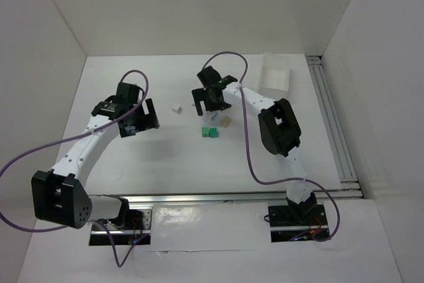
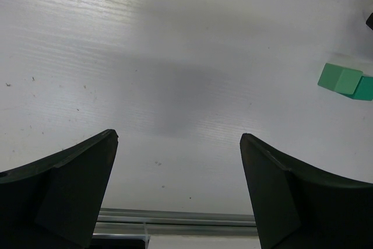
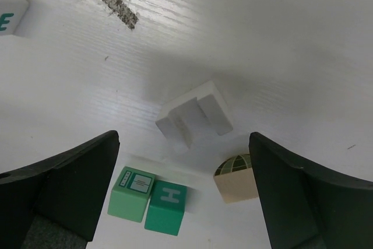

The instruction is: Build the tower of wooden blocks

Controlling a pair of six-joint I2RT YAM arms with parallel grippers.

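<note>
- The parts of the wood block tower lay unstacked on the matte white table, whose surface showed a fine linear grain, directly beneath the right gripper.
- Two green blocks, square-edged cubes with smooth painted faces, sat side by side and touching. The darker one bore a white "H" and the paler one a small printed panel.
- A tan piece of pale bare wood, with a rounded dome pattern printed on its upper face, lay apart from the green pair, to their right in the right wrist view.
- A white notched piece, a blocky shape with a slot between two raised ribs, rested just beyond the tan piece.
- A white cube with a green letter on one face sat well apart at the view's edge, near a rough grey scuff in the tabletop.
- A clear rectangular tray stood at the far right of the table.
- The right arm reached forward and inward, elbow bent and wrist pointed down. Its dark, wedge-shaped jaws were spread wide and held nothing.
- The left arm angled across the left side of the table. The left gripper was also spread wide over bare surface, with the green blocks off to its right.
</note>
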